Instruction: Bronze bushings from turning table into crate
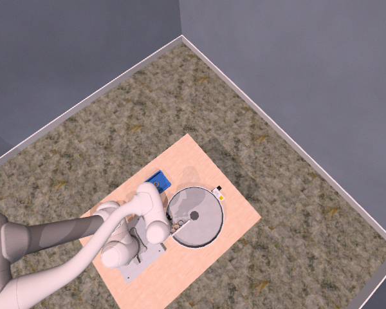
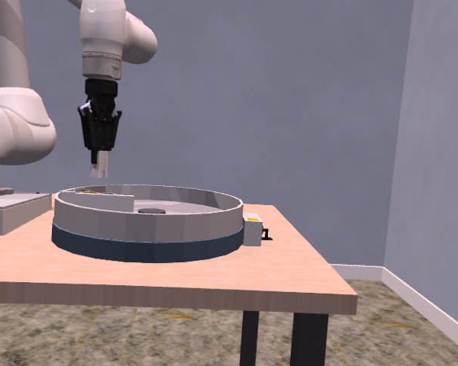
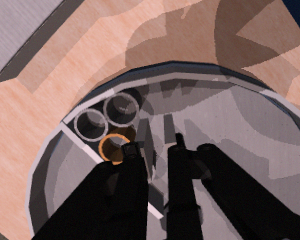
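The turning table (image 1: 208,231) (image 2: 158,228) holds one bronze bushing (image 1: 174,226) (image 3: 101,148) and two steel bushings, one steel bushing (image 3: 75,125) in the corner by the rim and another steel bushing (image 3: 138,109) beside it. All stand upright, close together against the white divider (image 1: 181,228) (image 2: 107,203) (image 3: 82,142). My gripper (image 2: 98,173) (image 3: 158,129) is partly open with nothing between its fingers, pointing down above the turning table, to the right of the bushings in the wrist view. The blue crate (image 1: 166,183) shows a bronze bushing (image 1: 156,184) inside; the arm hides part of the crate.
A small switch box (image 1: 217,193) (image 2: 253,232) with a yellow button stands against the turning table's outer side. The grey robot base plate (image 1: 147,262) (image 2: 16,204) (image 3: 20,30) lies near the bushing side. The turning table's raised rim and the divider stand up around the bushings.
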Motion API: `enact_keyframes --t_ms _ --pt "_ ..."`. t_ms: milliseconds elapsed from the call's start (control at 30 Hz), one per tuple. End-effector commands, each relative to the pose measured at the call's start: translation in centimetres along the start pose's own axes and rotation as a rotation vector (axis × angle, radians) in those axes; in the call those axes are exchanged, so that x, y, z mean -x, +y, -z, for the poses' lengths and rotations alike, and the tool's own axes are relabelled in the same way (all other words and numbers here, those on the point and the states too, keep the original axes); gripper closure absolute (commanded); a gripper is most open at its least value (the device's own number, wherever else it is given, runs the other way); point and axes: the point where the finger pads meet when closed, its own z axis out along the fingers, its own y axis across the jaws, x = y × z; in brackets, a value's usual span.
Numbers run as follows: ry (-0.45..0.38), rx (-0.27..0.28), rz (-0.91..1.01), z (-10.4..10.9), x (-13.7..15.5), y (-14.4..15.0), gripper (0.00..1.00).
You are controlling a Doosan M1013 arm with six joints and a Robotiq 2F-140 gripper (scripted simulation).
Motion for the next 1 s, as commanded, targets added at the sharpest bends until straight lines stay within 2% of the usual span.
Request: enact_keyframes --t_ms 0,333,967 --pt "0.004 0.010 0.053 0.0 1.0 -1.4 0.90" --pt "0.003 0.010 0.136 0.0 2.3 -3.9 0.90" --pt "0.003 0.010 0.142 0.0 2.4 -4.1 0.90"
